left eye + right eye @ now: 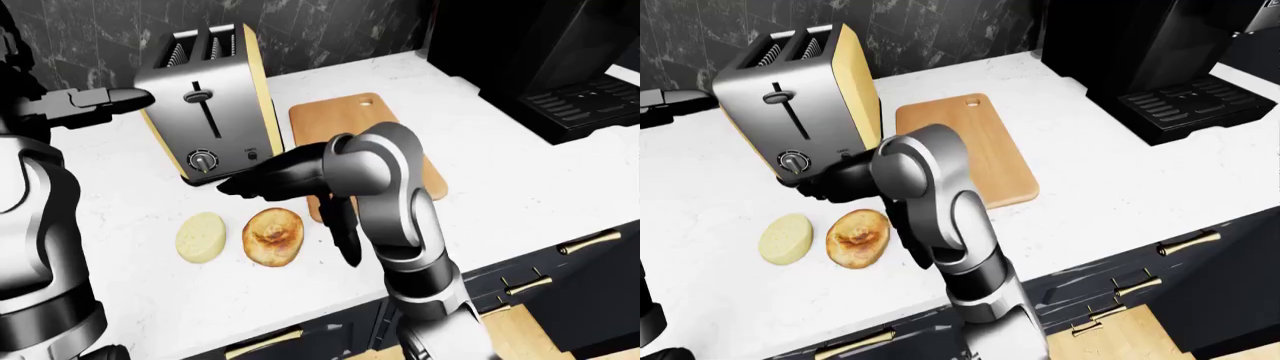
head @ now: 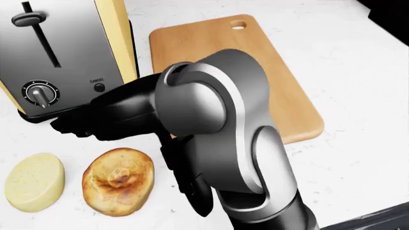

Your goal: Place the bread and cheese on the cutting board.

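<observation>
Hiding part of cutting board [image 2: 268, 67]: right hand [image 1: 300, 187] above bread [image 2: 119, 180].

Just below the black fingers [image 2: 76, 125] lies the bread [image 2: 119, 180], golden-brown with a darker toasted patch in its middle. Beside it sits the pale yellow cheese [image 2: 34, 182]. The desk [image 1: 520, 187] is white with faint grey marbling. The cutting board [image 2: 281, 72] is warm orange wood. The toaster [image 1: 205, 101] is brushed silver with cream-yellow sides.
</observation>
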